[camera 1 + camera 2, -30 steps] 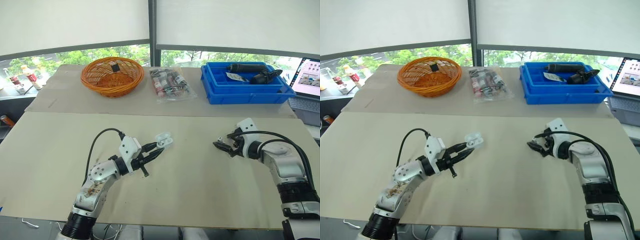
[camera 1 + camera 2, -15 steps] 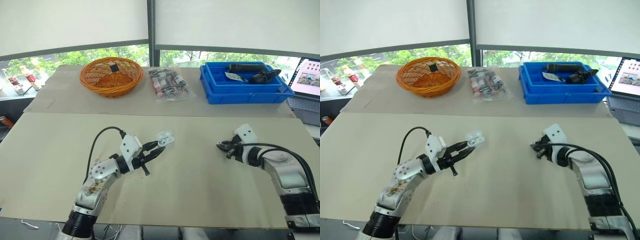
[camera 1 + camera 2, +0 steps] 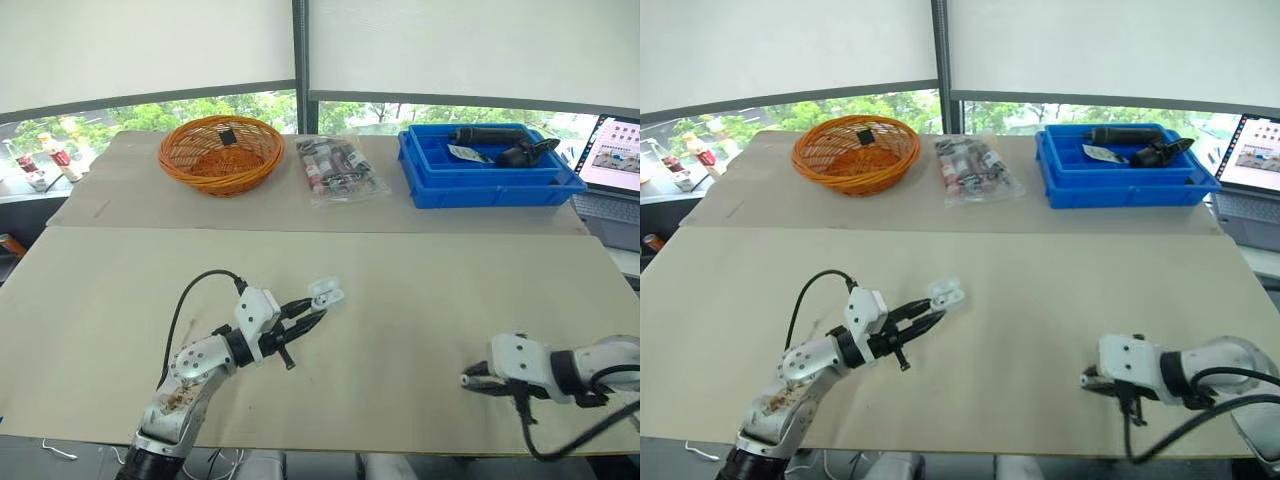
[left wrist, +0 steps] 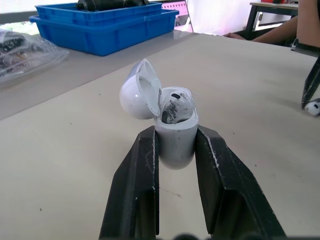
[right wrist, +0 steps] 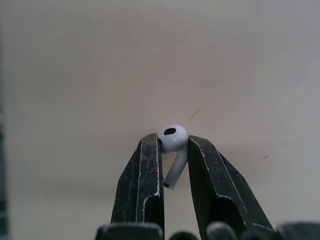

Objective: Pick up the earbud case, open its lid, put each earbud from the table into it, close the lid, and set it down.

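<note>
The white earbud case [image 4: 174, 131] is upright between the black fingers of my left gripper [image 4: 175, 134], which is shut on it. Its lid is hinged open and the inside looks dark and smudged. In the head views the case [image 3: 326, 295] is held just above the middle of the table, at the tip of my left gripper [image 3: 314, 308]. My right gripper [image 5: 173, 141] is shut on a white earbud [image 5: 172, 140], stem pointing down between the fingers. That gripper [image 3: 470, 380] is low over the table near the front right edge.
Along the back of the table [image 3: 400, 290] stand an orange wicker basket [image 3: 221, 152], a clear bag of small items [image 3: 338, 168] and a blue bin [image 3: 490, 165] holding dark tools. A laptop [image 3: 615, 152] sits at the far right.
My right gripper has shut on the earbud and swung from mid-right of the table down toward the front right edge. The left gripper with the case has barely shifted.
</note>
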